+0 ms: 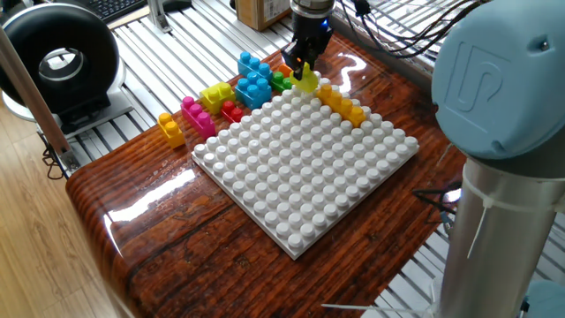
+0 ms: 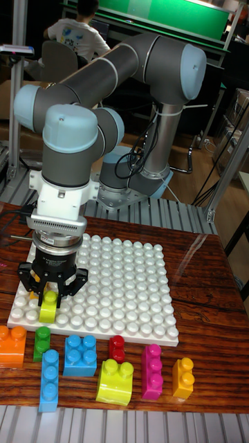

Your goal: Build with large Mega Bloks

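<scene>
My gripper [image 1: 303, 69] [image 2: 50, 294] is shut on a small lime yellow brick [image 1: 306, 80] [image 2: 48, 305]. It holds the brick at the corner of the white studded baseplate [image 1: 305, 168] [image 2: 111, 291], low over the studs; whether it touches them I cannot tell. A yellow-orange brick [image 1: 341, 103] sits pressed on the plate's edge just beside it. Loose bricks lie on the table along the plate: two blue [image 1: 254, 86] [image 2: 81, 355], lime yellow [image 1: 216, 94] [image 2: 115, 381], pink [image 1: 197, 116] [image 2: 151, 372], red [image 1: 231, 110] [image 2: 117, 348], green [image 1: 281, 81] [image 2: 42, 342], orange [image 2: 12, 344] and yellow-orange [image 1: 171, 129] [image 2: 182, 377].
The wooden table [image 1: 177, 230] has an edge close to the loose bricks. A black round device [image 1: 57, 62] stands off the table to the left, a cardboard box [image 1: 263, 11] behind. The arm's own base column [image 1: 494, 230] rises at the right.
</scene>
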